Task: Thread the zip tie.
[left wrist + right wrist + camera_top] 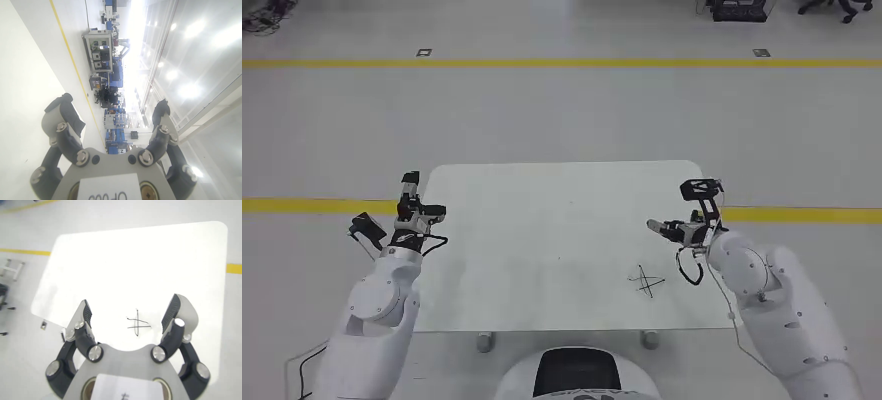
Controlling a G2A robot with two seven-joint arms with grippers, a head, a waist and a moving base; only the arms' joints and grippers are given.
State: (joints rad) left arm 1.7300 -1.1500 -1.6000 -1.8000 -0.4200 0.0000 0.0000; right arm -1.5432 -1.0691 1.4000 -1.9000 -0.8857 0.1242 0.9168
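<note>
Lying crossed on the white worktop (562,200), the thin black zip ties (646,281) sit near its front right corner, touching each other and nothing else. How many ties there are cannot be told. The right tool (682,205) hangs above the worktop's right edge, near the ties, with its jaws wide and holding nothing. In the right wrist view the ties (137,324) show in the gap between that tool's (130,305) ribbed pads (171,309). The left tool (420,200) hangs at the worktop's left edge, well apart from the ties, also wide and holding nothing (113,102). It faces racks of equipment (98,51) across the room. 2 yellow lines (562,63) cross the floor.
</note>
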